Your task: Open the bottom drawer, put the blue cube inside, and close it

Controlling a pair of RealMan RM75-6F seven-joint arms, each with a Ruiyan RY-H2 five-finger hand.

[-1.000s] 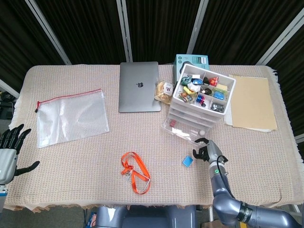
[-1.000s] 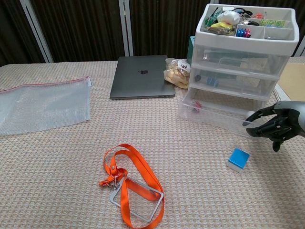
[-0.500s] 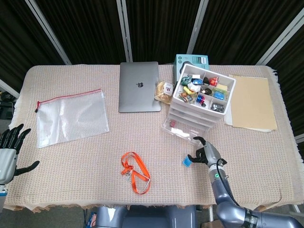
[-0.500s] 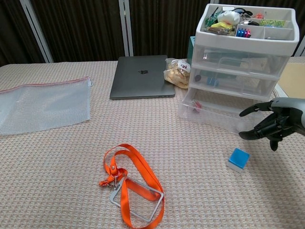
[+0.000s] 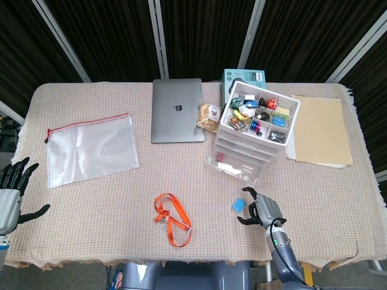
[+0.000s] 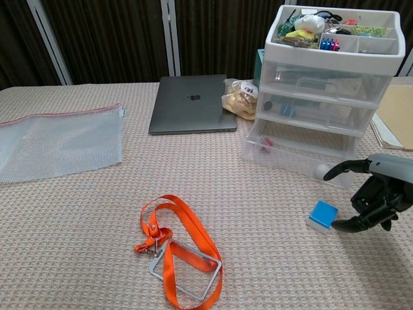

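The bottom drawer [image 6: 298, 157] stands pulled out, ready to receive. The blue cube [image 6: 322, 215] lies on the tabletop [image 6: 77, 245] near its front edge. The right hand [image 6: 374, 201] hovers just beside it, fingers spread, holding nothing, likely poised to grasp.

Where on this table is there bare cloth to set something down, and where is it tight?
Bare cloth lies between the zip pouch and orange lanyard, and between the laptop and lanyard. It is crowded around the drawer unit: open bottom drawer, blue cube and right hand close together.
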